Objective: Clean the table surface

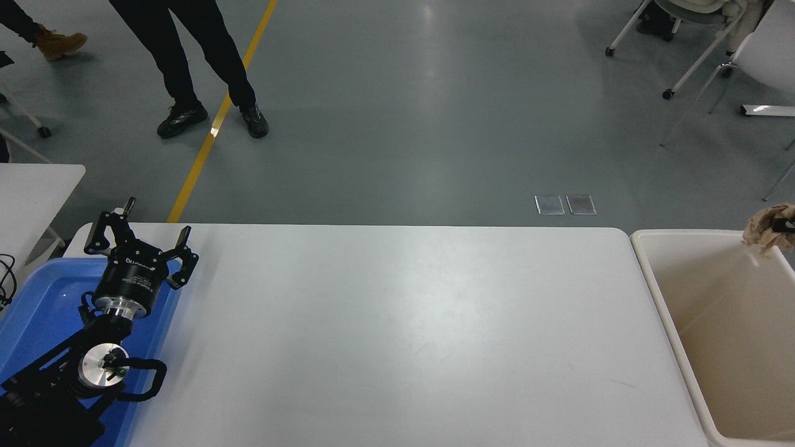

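Right gripper (787, 226) almost wholly cut off by right edge, finger state unreadable; crumpled tan wad (765, 228) partly clipped there; beige bin (658, 292) cropped right and bottom; blue tray (37, 310) cropped left.

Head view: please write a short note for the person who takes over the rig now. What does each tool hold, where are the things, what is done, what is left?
Left tool: open, holds nothing, parked over the blue tray at the lower left.
Right tool: almost out of view at the right edge; only a dark tip shows at a crumpled brown paper wad, so its grip cannot be confirmed.
The wad hangs over the far right corner of the beige bin, not yet dropped.
Table: nothing lies on it.
Left: drop the wad into the bin.
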You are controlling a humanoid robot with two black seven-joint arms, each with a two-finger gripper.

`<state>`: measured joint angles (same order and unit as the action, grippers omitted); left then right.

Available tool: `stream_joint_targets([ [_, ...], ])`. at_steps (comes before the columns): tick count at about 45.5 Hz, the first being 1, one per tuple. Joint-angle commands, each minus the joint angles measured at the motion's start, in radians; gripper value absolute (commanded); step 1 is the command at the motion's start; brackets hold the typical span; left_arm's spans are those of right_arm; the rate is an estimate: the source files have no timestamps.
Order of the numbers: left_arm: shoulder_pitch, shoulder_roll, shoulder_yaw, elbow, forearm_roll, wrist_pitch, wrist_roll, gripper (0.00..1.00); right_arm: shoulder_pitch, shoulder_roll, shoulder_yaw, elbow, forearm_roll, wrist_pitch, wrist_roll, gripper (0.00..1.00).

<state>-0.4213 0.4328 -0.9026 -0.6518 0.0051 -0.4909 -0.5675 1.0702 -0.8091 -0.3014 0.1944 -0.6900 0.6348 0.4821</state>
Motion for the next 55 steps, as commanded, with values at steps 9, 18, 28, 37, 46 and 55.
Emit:
stream_joint_targets([
  [9, 0.001, 0.000, 0.001, 0.000, 0.001, 0.000, 0.000, 0.99, -0.136, 0.062, -0.002, -0.079, 0.038, -0.178, -0.066, 0.00],
  [18, -0.001, 0.001, -0.001, 0.000, 0.001, 0.000, 0.000, 0.99, -0.194, 0.133, -0.002, -0.142, 0.038, -0.233, -0.137, 0.00],
  [28, 0.001, 0.000, 0.001, 0.000, 0.000, 0.000, 0.000, 0.99, -0.216, 0.168, -0.001, -0.150, 0.038, -0.283, -0.218, 0.00],
  [37, -0.001, 0.001, -0.001, 0.000, 0.001, 0.000, 0.000, 0.99, -0.231, 0.196, 0.001, -0.151, 0.040, -0.329, -0.296, 0.00],
  [46, -0.001, 0.001, -0.001, 0.000, 0.000, 0.000, 0.000, 0.99, -0.246, 0.226, 0.001, -0.156, 0.102, -0.359, -0.368, 0.00],
  [55, 0.001, 0.000, -0.001, 0.000, 0.001, 0.000, 0.000, 0.99, -0.268, 0.263, 0.002, -0.158, 0.138, -0.389, -0.387, 0.00],
])
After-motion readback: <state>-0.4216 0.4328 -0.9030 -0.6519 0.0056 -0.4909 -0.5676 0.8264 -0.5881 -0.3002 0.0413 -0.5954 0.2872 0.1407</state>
